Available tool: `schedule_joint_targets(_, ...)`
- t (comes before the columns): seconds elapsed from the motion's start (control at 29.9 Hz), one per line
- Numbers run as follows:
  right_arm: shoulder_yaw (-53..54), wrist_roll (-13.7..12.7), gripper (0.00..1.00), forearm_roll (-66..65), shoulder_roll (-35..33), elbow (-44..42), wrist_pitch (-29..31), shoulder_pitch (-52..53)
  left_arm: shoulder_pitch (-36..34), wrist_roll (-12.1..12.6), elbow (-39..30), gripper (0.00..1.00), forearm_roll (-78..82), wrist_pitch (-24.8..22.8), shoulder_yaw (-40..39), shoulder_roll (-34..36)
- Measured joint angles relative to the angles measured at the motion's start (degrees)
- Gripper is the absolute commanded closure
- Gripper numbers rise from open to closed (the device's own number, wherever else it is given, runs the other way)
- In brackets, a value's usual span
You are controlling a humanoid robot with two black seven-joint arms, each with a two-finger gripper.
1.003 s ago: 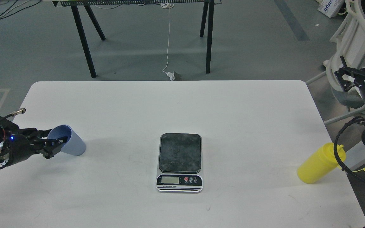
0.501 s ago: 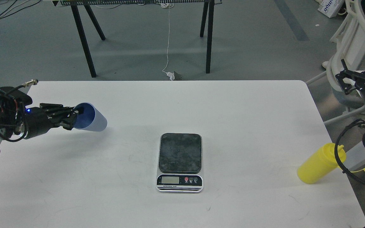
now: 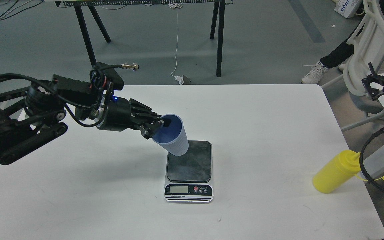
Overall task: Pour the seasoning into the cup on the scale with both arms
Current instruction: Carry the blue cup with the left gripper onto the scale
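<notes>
My left gripper [image 3: 160,125] is shut on the rim of the pale blue-grey cup [image 3: 175,140], one finger inside it. The cup is tilted, mouth up and to the left, with its base over the back left corner of the scale [image 3: 189,166]. The cup does not touch the dark platform. The yellow seasoning bottle [image 3: 336,172] stands upright at the table's right edge, nozzle to the upper right, its cap dangling. My right gripper [image 3: 369,83] hangs off the table beyond the right edge, above the bottle, open and empty.
The white table [image 3: 262,116] carries only the scale and bottle. A white chair [image 3: 372,43] and a person's leg with a white shoe [image 3: 313,75] are at the far right. A black-legged bench [image 3: 218,36] stands behind the table.
My left arm has swung right and forward with the cup, from the table's left side to above the scale's back left corner. The right gripper shifted slightly right. A person's leg came into view.
</notes>
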Motion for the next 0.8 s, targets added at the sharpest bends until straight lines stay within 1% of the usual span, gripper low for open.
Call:
schedule_joint_targets(0.07,0.2,0.0,0.01,0.0,-0.1,0.1,0.0,-0.4,0.0,1.2,0.8,0.94,0.8,-0.1,1.0,-2.5)
schedule_joint_targets(0.2,0.3,0.0,0.01,0.1,-0.5,0.1,0.0,-0.8,0.1,3.7,3.3,0.94,1.2,-0.2,3.1,-5.0)
schedule_joint_targets(0.33,0.4,0.0,0.01,0.1,-0.6,0.1,0.0,-1.1,0.3,4.2,5.1,0.93,1.2,-0.2,3.8,-5.9)
schedule_joint_targets(0.64,1.2,0.0,0.01,0.1,-0.2,0.1,0.0,-1.1,0.4,4.4,7.4,0.89,1.2,-0.2,3.9,-7.4)
schedule_joint_targets(0.74,1.2,0.0,0.01,0.1,-0.2,0.1,0.0,-1.1,0.5,4.5,7.6,0.81,1.2,-0.2,4.0,-8.0)
schedule_joint_targets(0.8,1.1,0.0,0.01,0.1,-0.2,0.1,0.0,-1.1,0.6,5.2,7.7,0.75,1.2,-0.2,4.0,-8.7)
